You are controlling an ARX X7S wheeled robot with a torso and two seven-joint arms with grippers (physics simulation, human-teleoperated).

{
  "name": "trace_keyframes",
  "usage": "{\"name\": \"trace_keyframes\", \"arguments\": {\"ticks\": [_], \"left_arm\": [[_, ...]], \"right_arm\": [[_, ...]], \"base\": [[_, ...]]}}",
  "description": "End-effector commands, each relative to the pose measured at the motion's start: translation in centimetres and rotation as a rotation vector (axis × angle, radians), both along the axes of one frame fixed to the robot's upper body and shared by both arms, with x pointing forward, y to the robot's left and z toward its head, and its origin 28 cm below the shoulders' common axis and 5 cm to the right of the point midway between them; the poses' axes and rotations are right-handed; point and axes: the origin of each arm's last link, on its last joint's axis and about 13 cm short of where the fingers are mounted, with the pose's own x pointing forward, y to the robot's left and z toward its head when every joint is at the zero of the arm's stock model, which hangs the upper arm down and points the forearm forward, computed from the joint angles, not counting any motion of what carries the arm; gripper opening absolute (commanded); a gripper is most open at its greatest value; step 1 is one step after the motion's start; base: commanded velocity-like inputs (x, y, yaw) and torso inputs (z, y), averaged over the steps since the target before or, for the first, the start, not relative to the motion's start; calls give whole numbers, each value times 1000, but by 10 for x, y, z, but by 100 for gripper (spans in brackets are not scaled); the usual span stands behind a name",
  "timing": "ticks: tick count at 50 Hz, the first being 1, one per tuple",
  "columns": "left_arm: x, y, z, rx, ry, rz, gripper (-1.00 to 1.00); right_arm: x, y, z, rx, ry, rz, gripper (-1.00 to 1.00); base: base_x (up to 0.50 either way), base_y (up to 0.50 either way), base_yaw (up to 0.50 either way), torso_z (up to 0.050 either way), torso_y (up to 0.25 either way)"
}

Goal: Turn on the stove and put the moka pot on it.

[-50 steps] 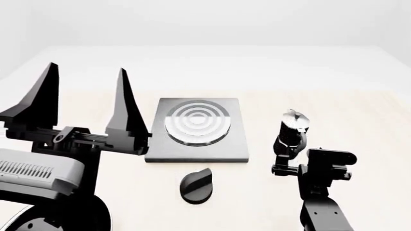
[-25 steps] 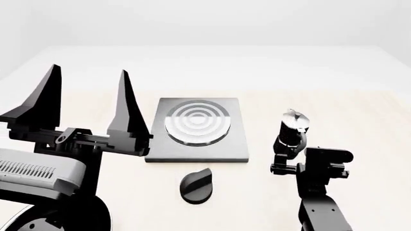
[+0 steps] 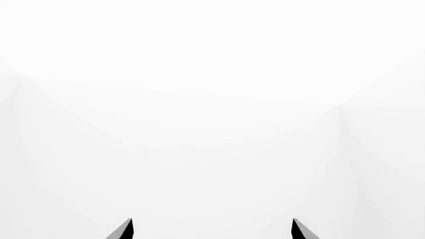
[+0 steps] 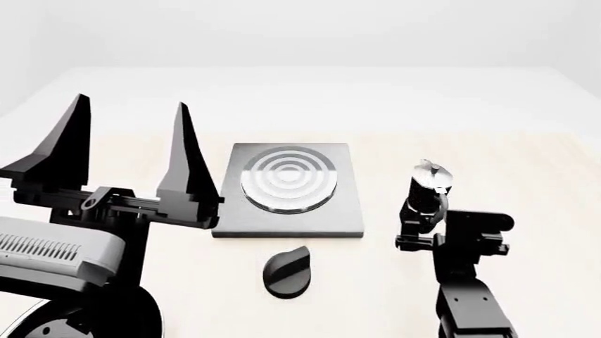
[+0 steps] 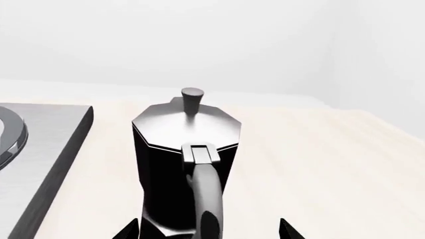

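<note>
The stove (image 4: 288, 211) is a dark-grey square plate with a ringed burner (image 4: 288, 178), at the table's middle; its edge also shows in the right wrist view (image 5: 47, 149). The black round knob (image 4: 286, 271) lies in front of it. The moka pot (image 4: 427, 189) stands upright on the table to the stove's right, handle toward me. My right gripper (image 4: 420, 225) is open right in front of it. In the right wrist view the gripper (image 5: 208, 230) has its tips either side of the moka pot (image 5: 186, 149) and its handle, not closed on it. My left gripper (image 4: 131, 109) is open, empty, raised, fingers pointing up, left of the stove.
The light wooden table (image 4: 526, 183) runs wide to the right and back. The left wrist view shows only white background beyond the left gripper (image 3: 211, 228).
My right arm has moved a little forward toward the moka pot. The left arm has barely moved. The pot, stove and knob have not moved.
</note>
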Motion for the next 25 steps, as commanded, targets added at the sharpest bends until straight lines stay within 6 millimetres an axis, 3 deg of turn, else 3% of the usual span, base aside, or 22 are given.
{"name": "trace_keyframes", "arguments": {"ticks": [1, 3, 4, 9, 19, 25], "left_arm": [[0, 0, -1, 0, 3, -2, 100], [0, 0, -1, -1, 4, -2, 100], [0, 0, -1, -2, 4, -2, 100], [0, 0, -1, -2, 5, -2, 100], [1, 0, -2, -10, 13, -11, 100], [1, -1, -3, -13, 14, -12, 100]], "right_arm": [[3, 1, 0, -5, 2, 4, 100], [1, 1, -1, -9, -2, 7, 100], [1, 1, -1, -8, -8, 7, -100], [-1, 1, -2, -6, -21, 1, -100], [-8, 10, 19, -65, -66, 19, -100], [6, 17, 51, -92, -108, 60, -100]], "base": [[0, 0, 0, 0, 0], [0, 0, 0, 0, 0], [0, 0, 0, 0, 0], [0, 0, 0, 0, 0], [0, 0, 0, 0, 0], [0, 0, 0, 0, 2]]}}
